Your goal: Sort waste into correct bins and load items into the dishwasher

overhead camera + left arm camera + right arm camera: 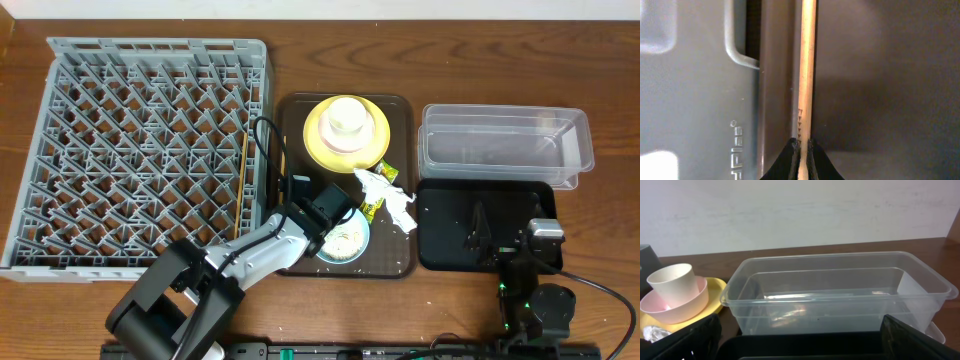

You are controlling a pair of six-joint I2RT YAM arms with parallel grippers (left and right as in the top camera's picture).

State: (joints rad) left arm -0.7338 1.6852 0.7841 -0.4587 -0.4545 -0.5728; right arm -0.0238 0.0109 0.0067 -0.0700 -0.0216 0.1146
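left claw (803,150) is pinched fully closed on a wooden chopstick (807,65), gripping it near one end. the stick runs straight toward 12 o'clock in the left wrist view. it lies along the seam between the grey dish rack (150,150) at 9 o'clock and the dark-brown serving tray (395,110) at 3 o'clock. cannot tell if the stick touches the tray rim. overhead, a second chopstick (243,185) lies along the rack's 3 o'clock wall.

right claw (802,347) has its jaws spread wide with nothing between them. it hangs over the black tray (450,225) and faces the clear tub (505,145), which sits just at 12 o'clock of the black tray. the tub's 3 o'clock end has a white patch, unclear what.

the serving tray sits at table centre, between the rack and the bins. at its 12 o'clock end is the yellow plate (318,140), with a pink bowl (687,305) on it and a cream cup (346,115) upright in that bowl. at its 6 o'clock end is a light-blue bowl (345,240) with whitish scraps (343,238) inside. the left arm partly covers this bowl. the crumpled napkin (392,200) lies at the tray's 4 o'clock side, with the yellow-green wrapper (385,172) touching it near the plate.
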